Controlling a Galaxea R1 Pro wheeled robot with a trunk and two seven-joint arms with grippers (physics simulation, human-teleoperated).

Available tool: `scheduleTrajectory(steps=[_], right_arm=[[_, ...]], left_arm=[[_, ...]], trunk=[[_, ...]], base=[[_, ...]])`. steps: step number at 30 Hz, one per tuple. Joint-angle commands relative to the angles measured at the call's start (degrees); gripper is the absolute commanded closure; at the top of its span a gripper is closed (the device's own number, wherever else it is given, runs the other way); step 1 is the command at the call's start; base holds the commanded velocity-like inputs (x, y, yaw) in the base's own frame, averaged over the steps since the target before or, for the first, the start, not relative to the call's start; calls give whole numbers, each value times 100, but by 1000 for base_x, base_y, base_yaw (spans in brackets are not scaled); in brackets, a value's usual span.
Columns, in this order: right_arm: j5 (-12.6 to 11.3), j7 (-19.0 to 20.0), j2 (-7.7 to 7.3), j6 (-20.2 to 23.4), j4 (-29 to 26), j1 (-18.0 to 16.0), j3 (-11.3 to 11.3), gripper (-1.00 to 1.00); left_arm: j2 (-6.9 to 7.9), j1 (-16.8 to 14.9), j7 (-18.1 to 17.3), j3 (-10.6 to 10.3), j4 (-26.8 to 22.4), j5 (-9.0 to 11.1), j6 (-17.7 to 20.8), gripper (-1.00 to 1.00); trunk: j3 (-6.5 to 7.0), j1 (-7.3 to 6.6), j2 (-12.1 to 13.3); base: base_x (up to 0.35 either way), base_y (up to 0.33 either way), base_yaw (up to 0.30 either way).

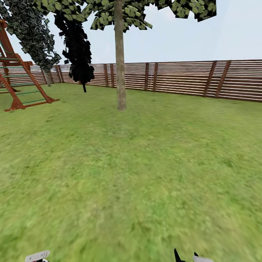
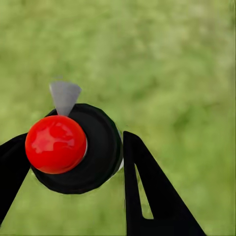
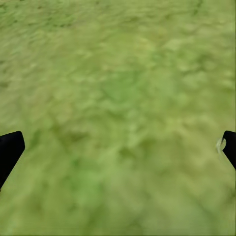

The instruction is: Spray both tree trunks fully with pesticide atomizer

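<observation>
Here the head view looks out over the garden: a lawn [image 1: 138,174] runs to a brown slat fence [image 1: 182,78], with one pale-trunked tree [image 1: 120,54] upright near the middle and its tree trunk [image 1: 120,72] bare down to the grass. A black-leaved tree [image 1: 78,51] stands left of it nearer the fence, and a wooden play frame [image 1: 18,80] is cut off at the left edge. Along the bottom edge only slivers of the arms show: a white piece [image 1: 37,256] at left and black and white tips [image 1: 189,257] at right, too cropped to read.

The left wrist view gives what the head view does not. The left gripper [image 2: 69,162] holds the pesticide atomizer [image 2: 78,150] between its black fingers [image 2: 152,196], one finger on each side and touching it. Seen end-on, the atomizer shows a round black body, a red cap and a small grey piece; its lower part is hidden. Blurred grass lies behind it.

The right wrist view shows the right gripper [image 3: 120,150] with fingertips [image 3: 9,150] wide apart at opposite edges, nothing between them, over grass.
</observation>
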Motion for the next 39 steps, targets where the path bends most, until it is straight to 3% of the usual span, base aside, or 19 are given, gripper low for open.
scheduleTrajectory(steps=[1,39], right_arm=[[0,1,0,0,0,0,0,-100],[0,1,0,0,0,0,2,-100]], left_arm=[[0,0,-3,3,-1,2,0,100],[0,0,-10,-1,25,2,9,100]], trunk=[[0,0,0],[0,0,0]], base=[[338,0,0],[338,0,0]])
